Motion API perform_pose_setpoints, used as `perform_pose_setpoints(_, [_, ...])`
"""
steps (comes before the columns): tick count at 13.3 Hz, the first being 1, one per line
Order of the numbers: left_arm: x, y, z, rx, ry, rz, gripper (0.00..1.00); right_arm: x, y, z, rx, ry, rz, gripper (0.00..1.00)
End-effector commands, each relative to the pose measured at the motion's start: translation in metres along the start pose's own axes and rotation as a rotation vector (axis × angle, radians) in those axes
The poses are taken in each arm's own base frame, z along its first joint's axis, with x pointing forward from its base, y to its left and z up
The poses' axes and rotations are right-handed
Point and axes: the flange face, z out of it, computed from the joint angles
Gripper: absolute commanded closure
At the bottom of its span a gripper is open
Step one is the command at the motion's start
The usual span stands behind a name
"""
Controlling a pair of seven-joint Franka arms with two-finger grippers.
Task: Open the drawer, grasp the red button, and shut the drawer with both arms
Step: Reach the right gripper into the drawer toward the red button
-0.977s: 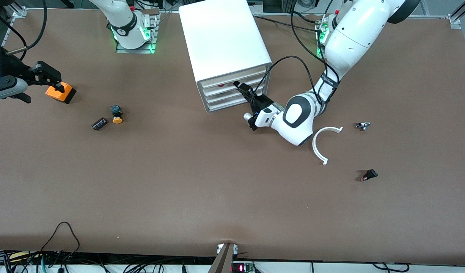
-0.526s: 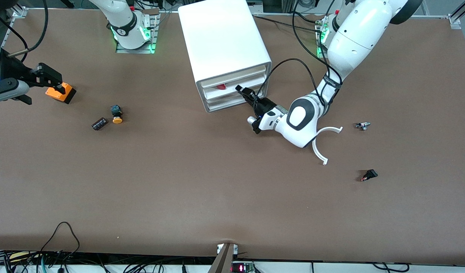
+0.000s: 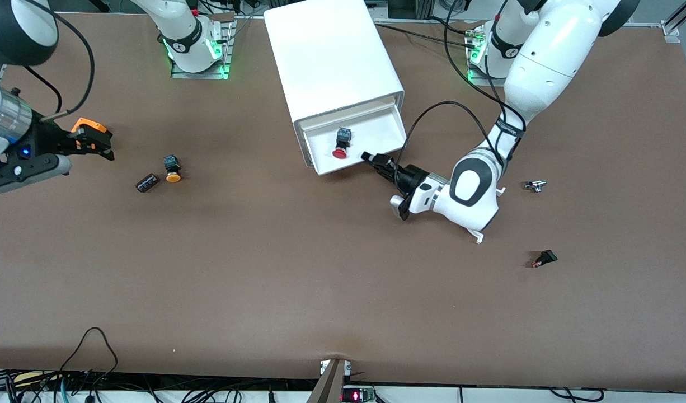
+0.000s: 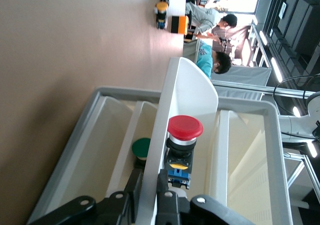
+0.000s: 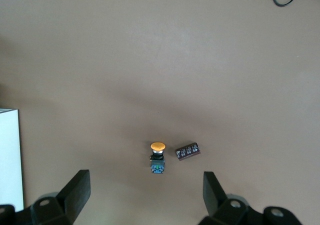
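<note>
The top drawer (image 3: 358, 143) of the white cabinet (image 3: 329, 59) stands pulled out, and the red-capped button (image 3: 341, 144) lies in it on its side, cap toward the front camera. The left end effector (image 3: 372, 159) is at the drawer's front edge, its fingers (image 4: 162, 200) pinching the front wall of the drawer. The right end effector (image 3: 99, 146) hangs over the desk (image 3: 298, 280) at the right arm's end, fingers (image 5: 75, 192) spread wide apart with nothing between them. Beside it on the desk lie a yellow-capped button (image 3: 172, 168) and a small dark cylinder (image 3: 147, 182), close together.
</note>
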Motion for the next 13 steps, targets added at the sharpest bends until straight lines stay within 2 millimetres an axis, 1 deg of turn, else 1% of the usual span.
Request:
perform_pose_setpoints(1, [0.016,0.016,-0.030,-0.002,0.085,-0.001,0.74,0.017,-0.007,0.013,0.000,-0.015,-0.026,0.00])
perform_pose_setpoints(2, [0.017,0.018,-0.034,-0.002,0.092,-0.005,0.01,0.022,-0.008,0.027,0.013,-0.036,-0.029,0.00])
perform_pose_setpoints(3, [0.016,0.018,-0.040,-0.005,0.098,-0.048,0.00,0.026,-0.021,0.025,0.014,-0.034,-0.051,0.00])
perform_pose_setpoints(5, [0.013,0.030,-0.064,0.000,0.104,-0.183,0.00,0.028,-0.045,0.018,0.018,-0.029,-0.079,0.00])
perform_pose_setpoints(6, [0.008,0.033,-0.077,0.035,0.072,-0.186,0.00,0.030,-0.062,0.015,0.046,-0.018,-0.097,0.00])
perform_pose_setpoints(7, [0.004,0.035,-0.102,0.099,0.069,-0.171,0.00,0.031,-0.080,0.013,0.089,-0.011,-0.096,0.00])
perform_pose_setpoints(8, [-0.001,0.037,-0.133,0.163,0.061,-0.153,0.00,0.034,-0.100,0.014,0.113,-0.012,-0.071,0.00])
perform_pose_setpoints(9, [-0.005,0.046,-0.160,0.236,0.028,-0.128,0.00,0.038,-0.126,0.014,0.119,-0.016,-0.029,0.00])
perform_pose_setpoints(10, [-0.007,0.056,-0.187,0.329,-0.001,-0.118,0.00,0.042,-0.159,0.016,0.114,-0.013,-0.002,0.00])
perform_pose_setpoints(11, [-0.010,0.065,-0.212,0.423,-0.025,-0.130,0.00,0.046,-0.187,0.019,0.107,-0.003,0.017,0.00])
perform_pose_setpoints(13, [-0.018,0.074,-0.242,0.551,-0.062,-0.137,0.00,0.057,-0.232,0.036,0.118,0.002,0.078,0.00])
